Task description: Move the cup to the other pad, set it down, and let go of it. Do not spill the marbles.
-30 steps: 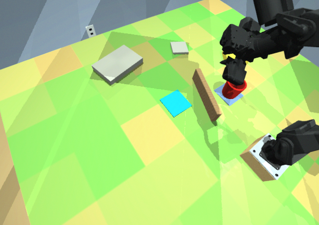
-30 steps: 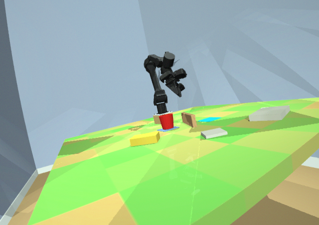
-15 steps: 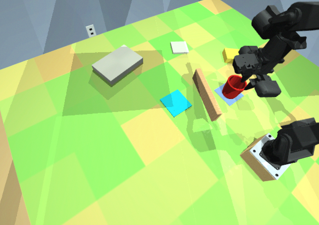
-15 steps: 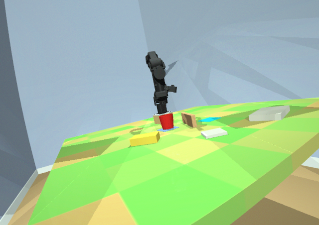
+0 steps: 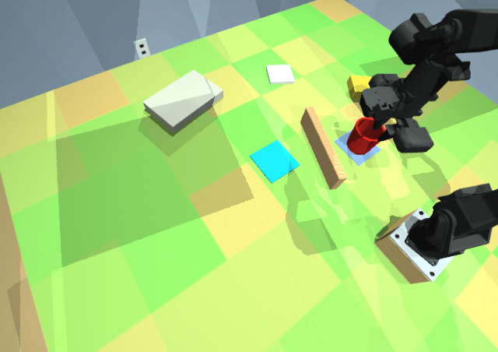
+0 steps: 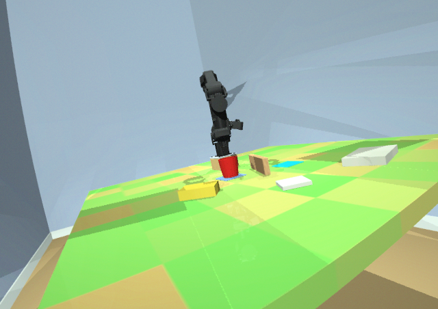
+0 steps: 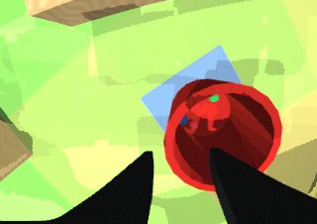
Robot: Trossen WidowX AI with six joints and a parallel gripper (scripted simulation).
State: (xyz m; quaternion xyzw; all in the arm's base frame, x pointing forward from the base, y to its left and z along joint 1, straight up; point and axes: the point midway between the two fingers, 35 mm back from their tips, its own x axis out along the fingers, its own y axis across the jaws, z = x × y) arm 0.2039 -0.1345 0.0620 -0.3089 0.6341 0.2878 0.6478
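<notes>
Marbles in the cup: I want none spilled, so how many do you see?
2 in the wrist view, both at the bottom of the red cup: a green marble and a blue marble. More may be hidden.

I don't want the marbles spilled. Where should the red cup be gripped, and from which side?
Grip the red cup by its rim wall, coming straight down: it stands upright and open-topped on the pale blue pad, marbles at the bottom. The gripper already straddles the near rim, one finger inside.

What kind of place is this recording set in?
Probably a robot test bench in a bare room: a checkered table against plain grey walls, a bolted-down arm, and task props such as a cup, pads and blocks.
</notes>
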